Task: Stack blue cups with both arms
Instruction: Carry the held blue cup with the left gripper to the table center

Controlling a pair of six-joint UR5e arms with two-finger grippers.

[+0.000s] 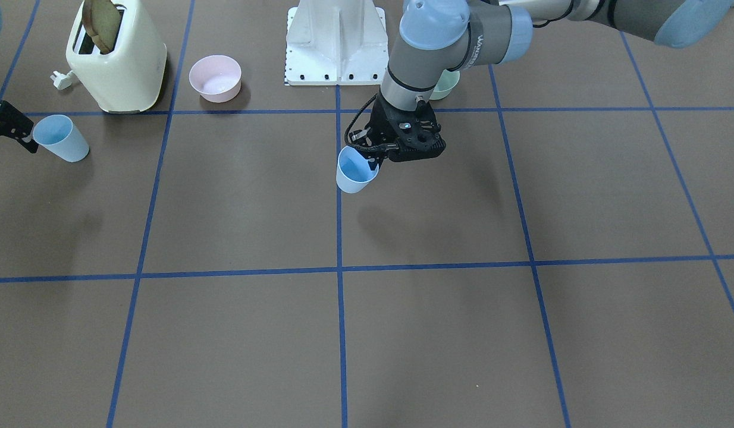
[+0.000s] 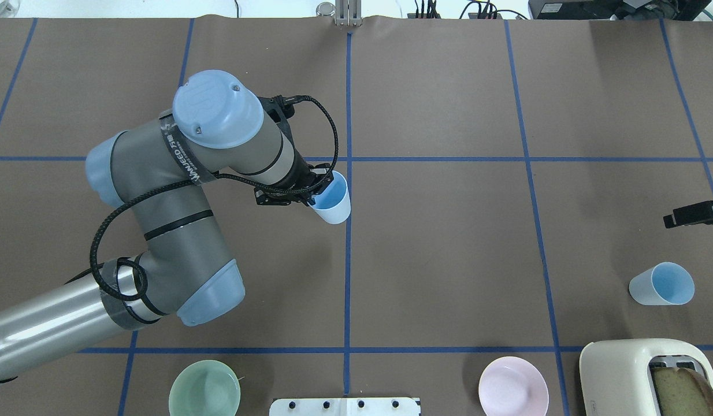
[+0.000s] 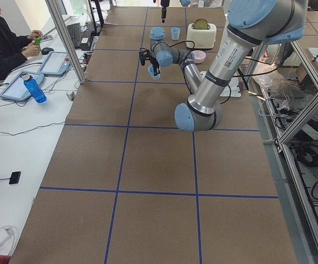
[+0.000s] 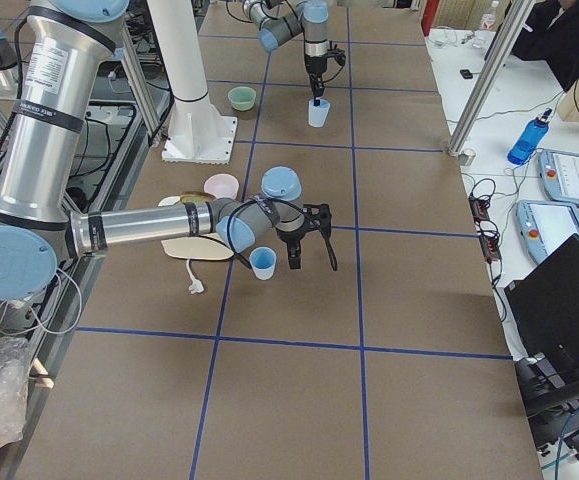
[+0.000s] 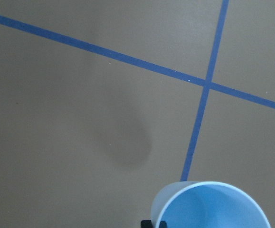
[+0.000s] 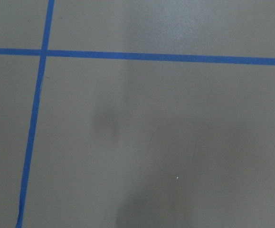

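Note:
My left gripper [image 1: 374, 158] is shut on the rim of a pale-blue cup [image 1: 355, 171] and holds it upright above the table, near the centre line. This cup also shows in the overhead view [image 2: 332, 200] and at the bottom of the left wrist view [image 5: 213, 206]. The second blue cup [image 2: 663, 284] stands free on the table at the robot's right, near the toaster; it also shows in the front view [image 1: 60, 138]. My right gripper [image 2: 694, 214] hovers beside it, apart from it, open and empty.
A cream toaster [image 1: 117, 59] with a slice of bread stands near the robot's right side. A pink bowl [image 1: 215, 77] and a mint-green bowl [image 2: 204, 388] sit either side of the white pedestal [image 1: 336, 41]. Blue tape lines cross the brown table.

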